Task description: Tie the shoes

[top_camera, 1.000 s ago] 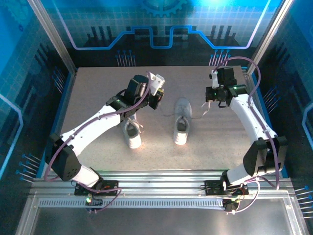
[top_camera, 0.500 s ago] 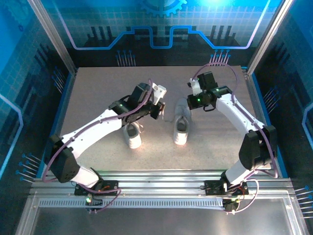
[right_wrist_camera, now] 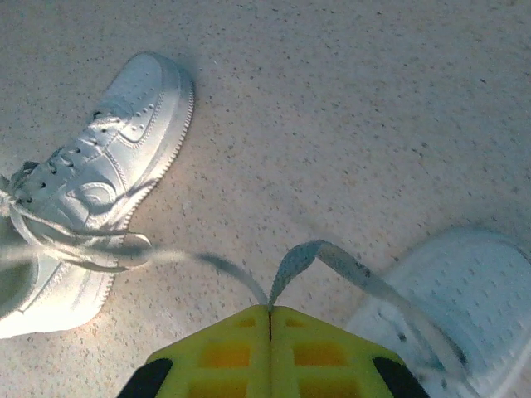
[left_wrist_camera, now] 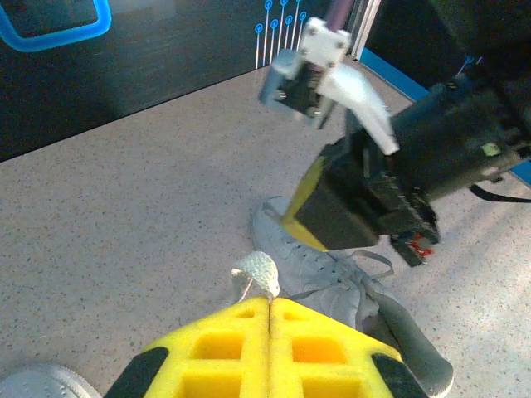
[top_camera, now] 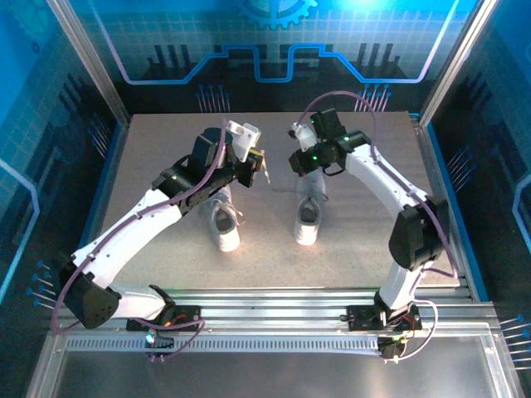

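Pair of white sneakers, table [top_camera: 373,249] centre. Top view: Sneaker A [top_camera: 222,225] at 7 o'clock of left gripper [left_wrist_camera: 270,301]; Sneaker B [top_camera: 308,217] at 6 o'clock of right gripper [right_wrist_camera: 270,308]. Left gripper: closed, pinching lace end [left_wrist_camera: 255,270]. Right gripper: closed on lace loop [right_wrist_camera: 309,251]. Which sneaker each lace belongs to: can't tell. Step, prob.: strands raised, pre-cross. Next: you cross them w/ tension; loose pinch = slip.

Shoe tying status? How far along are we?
Done: the left-side shoe; a finished bow shows on it. In hand: both grippers are shut near the right-side shoe, the left gripper pinching a lace end, the right gripper a lace loop. To do: knot those.
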